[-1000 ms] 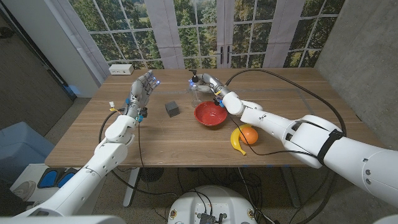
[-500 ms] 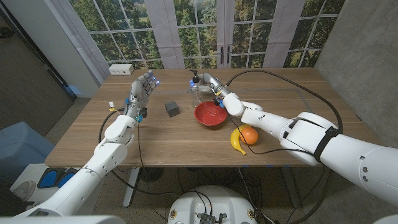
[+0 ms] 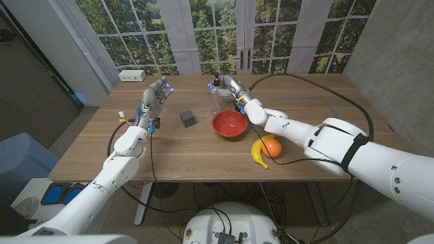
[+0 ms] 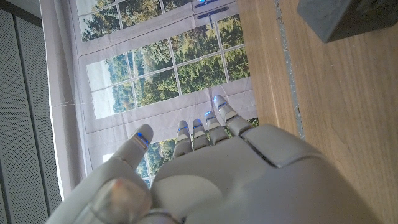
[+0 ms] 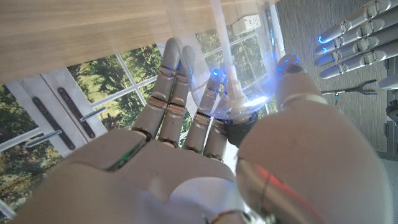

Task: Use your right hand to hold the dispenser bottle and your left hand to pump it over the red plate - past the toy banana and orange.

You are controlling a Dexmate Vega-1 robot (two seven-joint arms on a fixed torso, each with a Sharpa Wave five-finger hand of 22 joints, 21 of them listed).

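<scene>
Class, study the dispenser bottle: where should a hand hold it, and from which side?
Hold the clear body of the dispenser bottle from its right side, as the right hand does. It stands upright beyond the red plate, and this leaves the black pump top free for the left hand.

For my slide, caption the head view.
Right hand grips the dispenser bottle beyond the red plate; left hand waits open.

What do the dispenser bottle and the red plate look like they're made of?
The bottle looks like clear plastic, perhaps glass: the window shows through its body in the right wrist view, and its pump top is dark. The red plate looks like glossy plastic or glazed ceramic, with highlights on its rim; the pictures don't settle which.
</scene>
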